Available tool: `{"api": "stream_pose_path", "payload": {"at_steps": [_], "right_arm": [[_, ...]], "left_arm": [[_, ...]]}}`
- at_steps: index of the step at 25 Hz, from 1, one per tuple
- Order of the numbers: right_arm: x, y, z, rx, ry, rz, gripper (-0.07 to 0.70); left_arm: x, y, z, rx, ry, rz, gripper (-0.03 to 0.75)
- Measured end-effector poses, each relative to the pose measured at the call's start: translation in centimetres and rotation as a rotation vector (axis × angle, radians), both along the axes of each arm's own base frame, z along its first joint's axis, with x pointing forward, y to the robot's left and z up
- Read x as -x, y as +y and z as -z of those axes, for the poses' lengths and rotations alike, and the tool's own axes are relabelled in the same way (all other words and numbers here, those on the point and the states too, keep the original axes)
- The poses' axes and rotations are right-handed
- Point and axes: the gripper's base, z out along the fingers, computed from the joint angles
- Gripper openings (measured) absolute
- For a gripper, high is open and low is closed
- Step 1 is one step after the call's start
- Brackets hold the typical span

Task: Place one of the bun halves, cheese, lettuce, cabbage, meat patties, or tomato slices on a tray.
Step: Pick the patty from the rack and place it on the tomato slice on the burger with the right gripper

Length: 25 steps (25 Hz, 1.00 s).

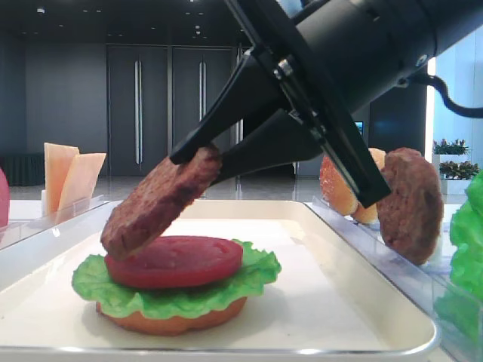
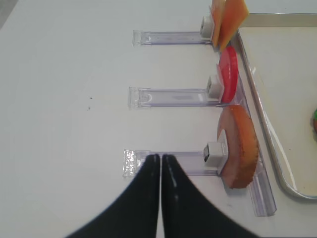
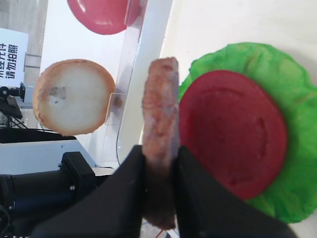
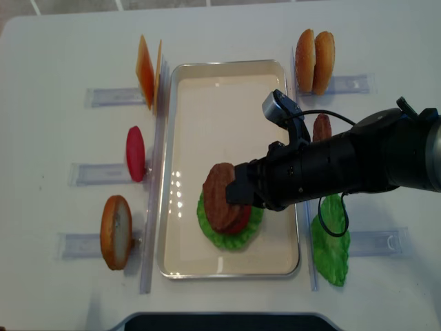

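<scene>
My right gripper [image 1: 202,162] is shut on a dark-brown meat patty [image 1: 158,202], gripping its edge. The patty [image 4: 219,196] hangs tilted just above a red tomato slice [image 1: 173,262], which lies on green lettuce [image 1: 249,279] over a bun half [image 1: 173,323] on the cream tray [image 1: 362,302]. In the right wrist view the patty [image 3: 161,104] stands edge-on between the black fingers, left of the tomato slice [image 3: 233,131]. My left gripper [image 2: 161,158] is shut and empty above the table, left of a racked bun half [image 2: 240,146].
Clear racks flank the tray. On the left stand cheese [image 4: 146,71], a tomato slice [image 4: 136,153] and a bun half [image 4: 116,232]. On the right stand two bun halves [image 4: 313,61], another meat patty [image 4: 322,127] and lettuce [image 4: 331,241].
</scene>
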Motion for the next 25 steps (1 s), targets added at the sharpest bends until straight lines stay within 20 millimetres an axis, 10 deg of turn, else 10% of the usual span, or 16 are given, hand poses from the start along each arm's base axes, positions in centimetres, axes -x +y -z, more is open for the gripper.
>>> {"api": "stream_pose_path", "payload": {"at_steps": [16,25], "right_arm": [[0.2,-0.4,0.4,0.08,-0.016,-0.03,0.475],[0.8,-1.3,-2.4,0.113,-0.163,-0.067,0.505]], "left_arm": [[0.0,0.0,0.0,0.0,0.0,0.0,-0.001],[0.0,0.0,0.0,0.0,0.0,0.0,-0.001]]}}
